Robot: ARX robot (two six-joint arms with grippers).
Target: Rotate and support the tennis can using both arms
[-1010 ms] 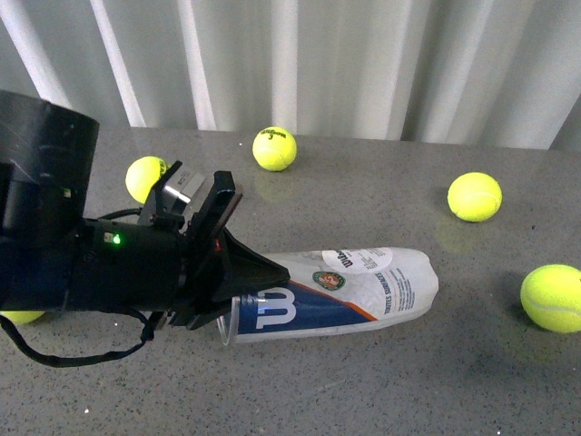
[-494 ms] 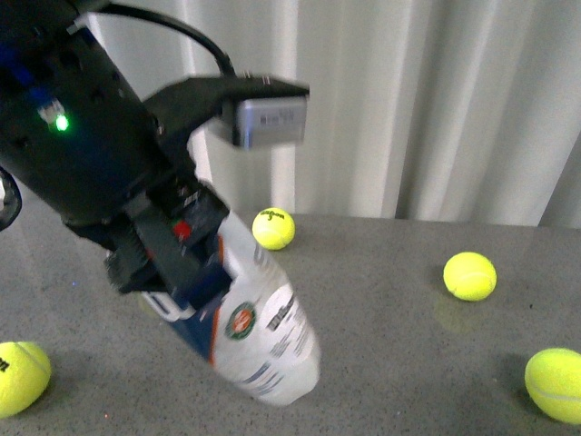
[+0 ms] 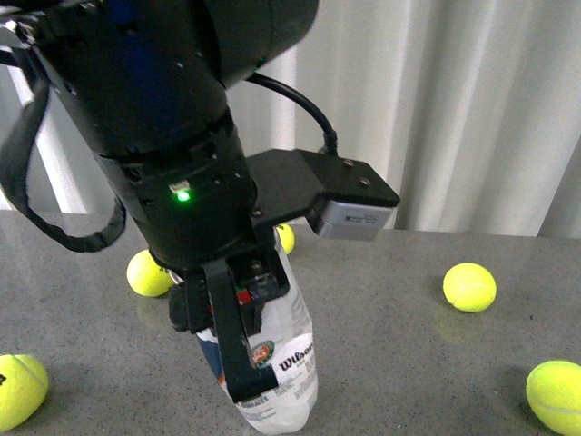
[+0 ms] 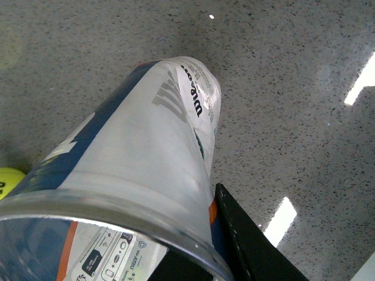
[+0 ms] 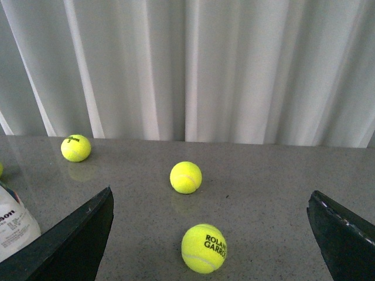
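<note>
Front view: one tennis can (image 3: 289,368), five yellow balls (image 3: 469,287) on the table (image 3: 390,363). Left claw (image 3: 238,359) is clenched on the can's upper part from above. The can is near upright, base down at the table. Right claw (image 5: 209,196) is spread wide and grasps nothing; the can is outside its fingers.

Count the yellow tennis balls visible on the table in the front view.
5: one ball at the near left edge, one beside the left arm, one peeking from behind the tennis can, one right of centre, one at the near right. The arm may hide more.
</note>
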